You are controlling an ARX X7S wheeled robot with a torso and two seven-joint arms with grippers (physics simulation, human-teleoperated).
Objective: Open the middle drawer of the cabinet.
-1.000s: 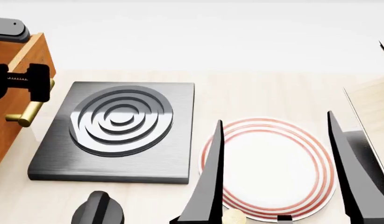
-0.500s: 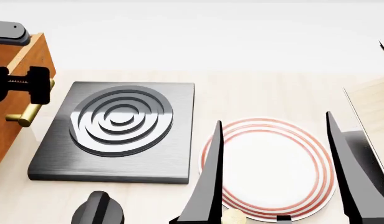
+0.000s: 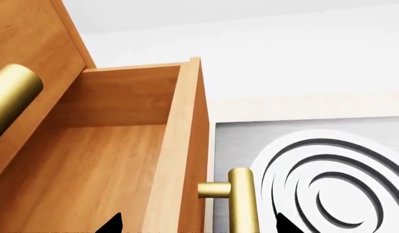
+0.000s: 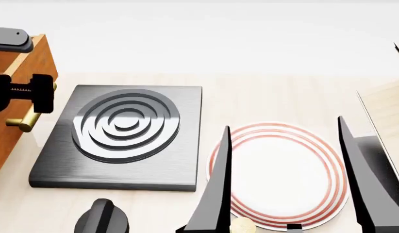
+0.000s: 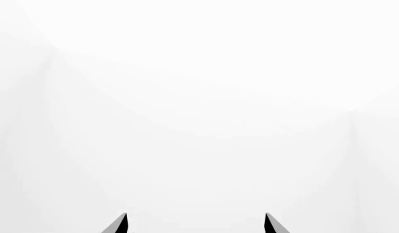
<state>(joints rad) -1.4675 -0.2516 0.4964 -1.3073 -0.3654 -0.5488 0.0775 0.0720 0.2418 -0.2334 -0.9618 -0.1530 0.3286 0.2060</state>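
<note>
Orange-brown middle drawer (image 3: 108, 160) stands pulled open from cabinet (image 3: 24, 43).

Head view overlooks stove plate (image 4: 125, 127); left wrist shares it.

The cabinet (image 4: 21, 97) fills the left edge of the head view. The stove plate (image 4: 122, 136) lies just right of it, the plate (image 4: 280, 174) at lower right, a knob (image 4: 102, 218) at bottom left.

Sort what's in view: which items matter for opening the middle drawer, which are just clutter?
Job:
- middle drawer, pulled out, empty inside
- its brass handle
- cabinet
- left gripper at the handle

Lying about:
- stove plate
- red-ringed plate
- black knob
- right gripper, open over the plate
</note>
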